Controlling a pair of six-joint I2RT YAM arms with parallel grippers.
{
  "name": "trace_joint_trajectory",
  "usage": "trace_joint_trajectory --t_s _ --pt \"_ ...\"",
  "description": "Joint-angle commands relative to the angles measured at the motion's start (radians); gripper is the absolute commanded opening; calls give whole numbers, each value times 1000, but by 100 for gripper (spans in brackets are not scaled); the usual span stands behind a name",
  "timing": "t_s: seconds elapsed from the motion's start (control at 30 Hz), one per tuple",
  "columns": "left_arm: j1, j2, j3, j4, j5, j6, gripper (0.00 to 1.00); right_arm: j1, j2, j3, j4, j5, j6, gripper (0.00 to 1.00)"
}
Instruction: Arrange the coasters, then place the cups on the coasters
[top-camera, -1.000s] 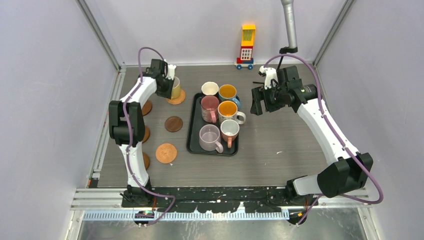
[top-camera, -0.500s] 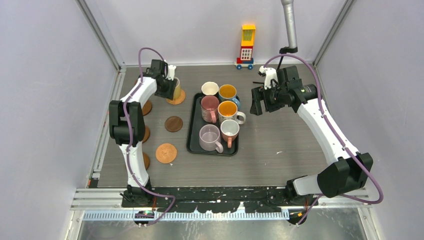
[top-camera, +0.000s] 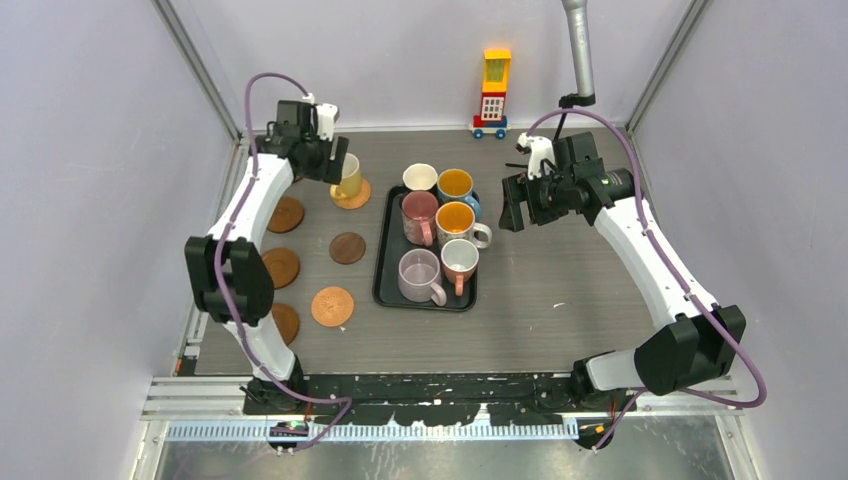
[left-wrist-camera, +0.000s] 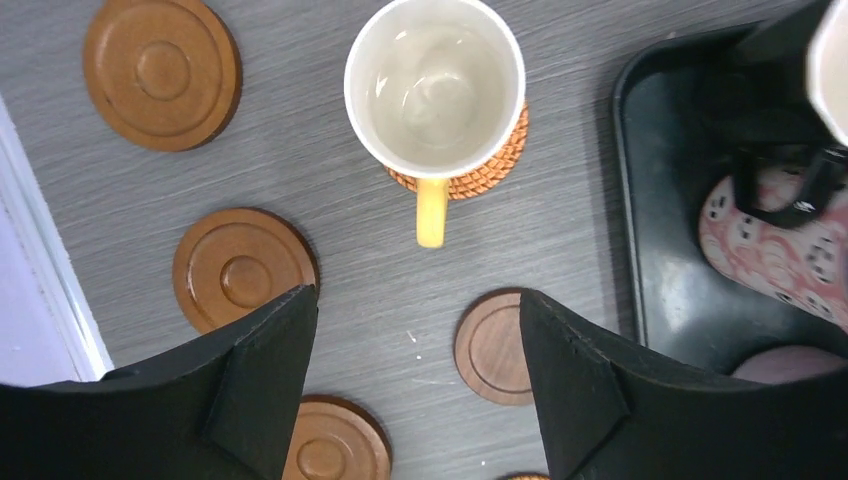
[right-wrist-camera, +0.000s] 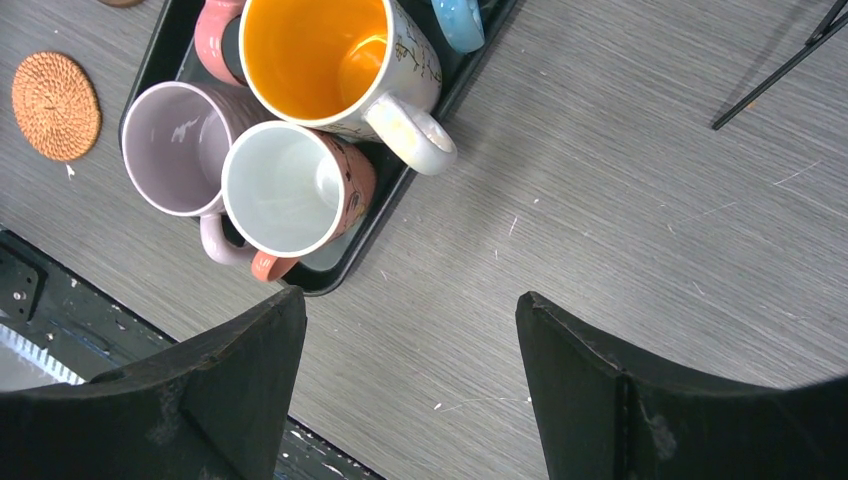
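Observation:
A pale yellow cup (left-wrist-camera: 435, 85) stands upright on a woven coaster (left-wrist-camera: 495, 165), its handle toward my left gripper (left-wrist-camera: 415, 300). That gripper hangs open above and clear of the cup (top-camera: 350, 178), holding nothing. Several brown coasters lie around it, among them one ringed coaster (left-wrist-camera: 160, 70), another (left-wrist-camera: 240, 280) and a dark coaster (left-wrist-camera: 495, 345). On the black tray (top-camera: 385, 285) stand several cups, including a lilac cup (right-wrist-camera: 175, 150), a salmon cup (right-wrist-camera: 285, 190) and an orange-lined cup (right-wrist-camera: 320, 55). My right gripper (right-wrist-camera: 410, 300) is open and empty over bare table right of the tray.
A yellow-red toy block tower (top-camera: 493, 95) stands at the back wall. A grey pole (top-camera: 578, 50) hangs down at the back right. A woven coaster (top-camera: 332, 306) lies left of the tray's near end. Metal rails edge the table's left side.
My left gripper has opened, let go of the pale yellow cup and pulled up and back to the left. The left arm swung outward, uncovering coasters. The right arm has not moved.

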Motion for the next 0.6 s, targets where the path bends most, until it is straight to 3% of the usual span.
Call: trace_joint_trajectory --t_s 0.0,0.17,0.4,0.57 --pt "-8 -104 27 -82 73 -32 76 -3 -27 -5 21 -17 1 81" --pt "-130 -178 -53 -91 62 -87 78 -3 -31 -12 24 -15 3 81" --pt "-380 -229 -182 -27 8 -236 78 -2 -32 -5 23 -7 -5 81" --pt "-477 -247 -269 63 17 -354 82 -2 -28 9 23 7 -13 81"
